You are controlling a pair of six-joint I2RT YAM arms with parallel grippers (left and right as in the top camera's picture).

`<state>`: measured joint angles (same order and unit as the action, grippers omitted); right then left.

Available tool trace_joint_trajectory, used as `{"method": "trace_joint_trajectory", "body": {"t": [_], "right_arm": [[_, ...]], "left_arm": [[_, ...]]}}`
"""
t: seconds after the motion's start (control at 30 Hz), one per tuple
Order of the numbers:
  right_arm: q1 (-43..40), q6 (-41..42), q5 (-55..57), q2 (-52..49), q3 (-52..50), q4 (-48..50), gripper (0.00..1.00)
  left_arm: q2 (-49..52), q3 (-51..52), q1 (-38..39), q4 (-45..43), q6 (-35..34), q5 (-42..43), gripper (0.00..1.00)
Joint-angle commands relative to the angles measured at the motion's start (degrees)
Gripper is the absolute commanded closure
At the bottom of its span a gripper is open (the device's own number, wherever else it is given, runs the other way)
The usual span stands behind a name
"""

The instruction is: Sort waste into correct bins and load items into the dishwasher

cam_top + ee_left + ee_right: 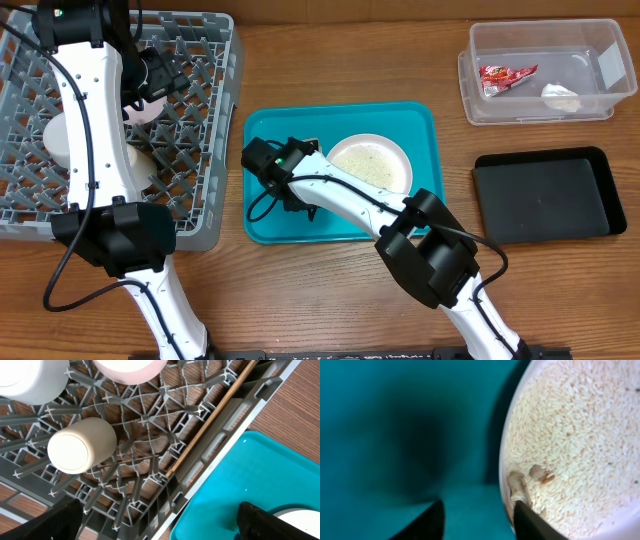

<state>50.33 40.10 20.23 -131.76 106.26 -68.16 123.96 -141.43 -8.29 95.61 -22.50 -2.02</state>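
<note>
One plate (372, 163) on the teal tray (270, 225), dusted all over with rice crumbs (570, 435). Sits with its near rim between the right fingers (532, 525): one finger inside, over the crumbs and hard against the rim as far as can be judged; the other outside over bare tray, apart from the rim. Parted, then, astride the edge, not yet pinching anything.

Looks like the grasp that comes before emptying. To do it well:
- Push a little further in to seat the rim deep between the fingers, not out at their tips.
- Close until both sides bite.
- Lift slowly and keep it level; liable to droop and spill on the side away from the fingers when gripped at one edge only.
- Probably best tipped over the black bin (545, 195), well beyond the plate from the fingers and bare.
- Leave the clear tub (600, 108), further off again, already holding the wrapper (505, 77) and tissue (560, 97).
- Only then carry it over to the rack (232, 100).

Left fingers (270, 520) spread wide, holding nothing, hovering over the rack floor. Cup (80, 445) upside down ahead of them, a chopstick (210, 425) along the wall ahead too. Keep them out of the plate's path.
</note>
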Motion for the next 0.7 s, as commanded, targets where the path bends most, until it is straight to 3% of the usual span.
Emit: {"method": "trace_joint_trajectory", "body": {"t": [0.0,0.13,0.2,0.3,0.47,0.67], "right_arm": [[0.17,0.46,2.14,-0.28,-0.15,0.17,0.63],[0.17,0.46,2.95,-0.28,-0.15,0.15,0.83],[0.17,0.46,2.97,-0.28,-0.15,0.15,0.86],[0.17,0.46,4.26,-0.28,-0.2,0.31,0.84],[0.13,0.46,4.81,-0.28,-0.2,0.68,0.69],[-0.15,0.46,5.44,-0.28,-1.73,2.75,0.66]], "left_arm": [[-1.44,-0.66,0.07,-0.11,0.44,-0.76,0.0],[-1.44,-0.66,0.07,-0.11,0.44,-0.76,0.0],[-1.44,-0.66,0.07,-0.11,0.44,-0.76,0.0],[-1.44,-0.66,0.07,-0.11,0.44,-0.76,0.0],[-1.44,-0.66,0.07,-0.11,0.44,-0.76,0.0],[-1.44,-0.66,0.07,-0.11,0.44,-0.76,0.0]]}}
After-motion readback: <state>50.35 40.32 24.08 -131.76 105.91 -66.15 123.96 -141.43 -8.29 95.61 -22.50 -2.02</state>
